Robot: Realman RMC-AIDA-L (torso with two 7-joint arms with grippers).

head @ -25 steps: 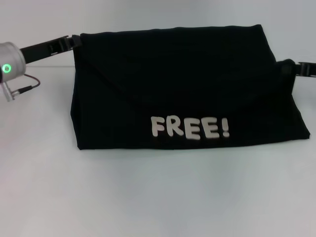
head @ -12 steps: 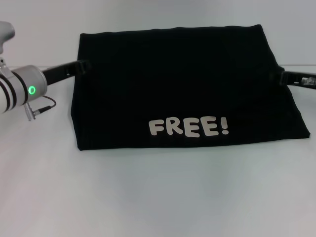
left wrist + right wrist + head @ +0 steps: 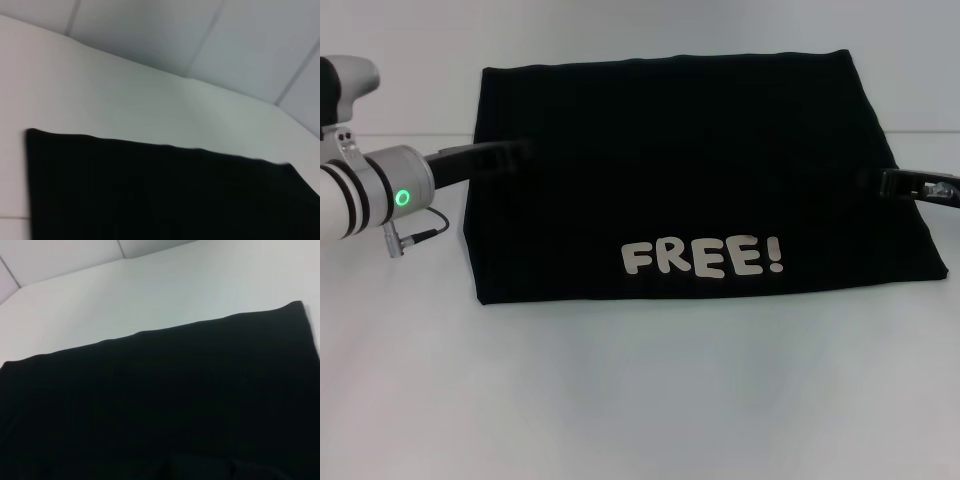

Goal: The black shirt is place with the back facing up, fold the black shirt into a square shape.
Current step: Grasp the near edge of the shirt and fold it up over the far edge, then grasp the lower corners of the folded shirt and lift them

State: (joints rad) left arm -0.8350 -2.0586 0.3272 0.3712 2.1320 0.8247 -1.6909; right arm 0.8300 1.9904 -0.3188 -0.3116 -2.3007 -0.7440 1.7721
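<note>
left end effector (image 3: 515,155): tips indistinct against black shirt (image 3: 690,170) | right end effector (image 3: 880,182): likewise

The one thing to read here is "FREE!" in white, rounded, bubbly letters, printed on the black shirt (image 3: 670,150) near its front edge. It reads upright from the head view. Neither wrist view shows any lettering.

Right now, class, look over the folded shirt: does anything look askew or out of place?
Yes. The black shirt is not square: its near edge is wider than its far edge. The white "FREE!" lettering faces up near the front edge. The left gripper and right gripper sit at its sides.
</note>
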